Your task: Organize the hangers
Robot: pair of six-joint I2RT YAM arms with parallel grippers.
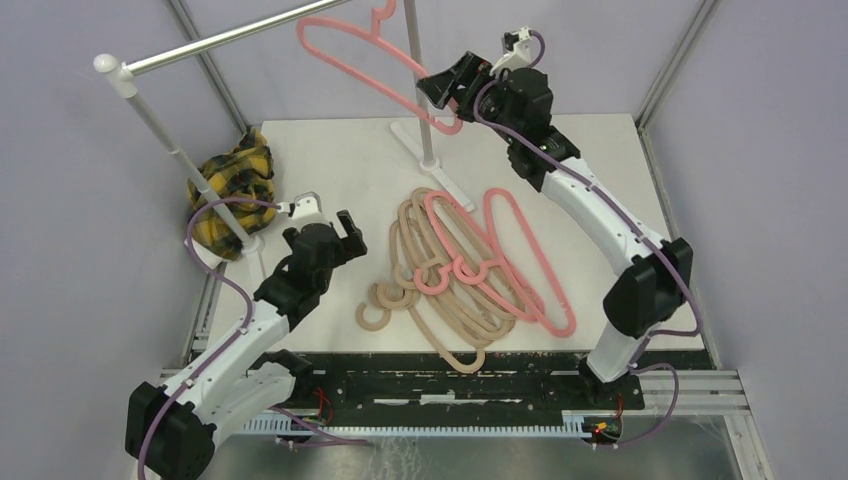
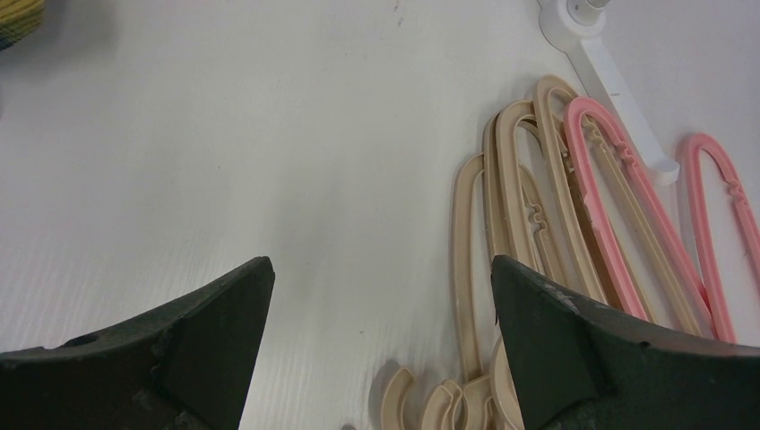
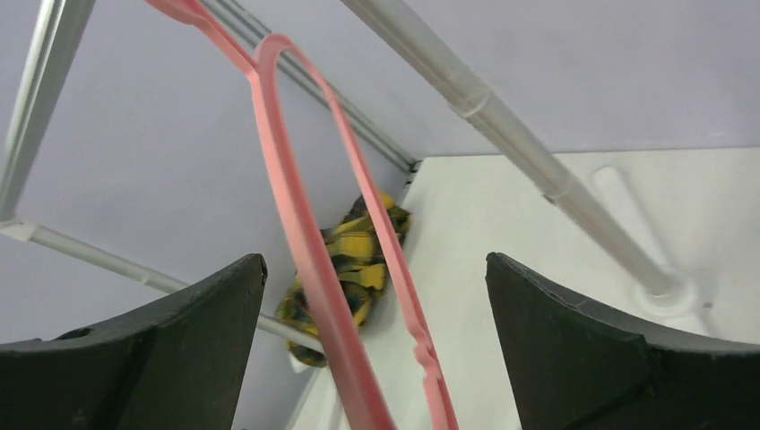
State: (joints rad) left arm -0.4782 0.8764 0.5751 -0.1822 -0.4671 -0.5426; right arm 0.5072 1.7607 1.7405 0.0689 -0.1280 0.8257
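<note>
Obs., right claw (image 3: pixel 376 269): fingers (image 3: pixel 161 349) spread wide, gripping nothing. One pink hanger (image 3: pixel 300 224) ran through the gap between them. Contact with either finger could not be confirmed. The top view put this hanger high by the rack rail (image 1: pixel 240 38), with its hook at the frame's upper edge, so its seating on the rail was not verifiable.

Obs., left claw (image 2: pixel 381 296): fingers likewise apart and empty, hovering low over bare counter (image 2: pixel 269 134), just left of the pile of hangers (image 1: pixel 470 270).

Judgement: the step in hand was hanging the pink hanger. To do it well:
- Confirm the hook sits fully over the rail.
- Draw the right claw back along the hanger's own plane, fingers wide. Neither pad should brush the thin frame and set it swinging or lift it off.
- The left claw would do best to take a piece from the pile's near-left edge, by an exposed beige hook (image 2: pixel 388 403), not from the tangle.

Counts:
- Pink hanger, raised: 1.
- Pink in pile: at least 2, possibly 3.
- Beige in pile: roughly 4 or 5. Overlap prevented a firm count.
- Plaid cloth (image 1: pixel 235 190): 1, bunched at the rack's left upright (image 1: pixel 170 140).
- Claws: 2.
</note>
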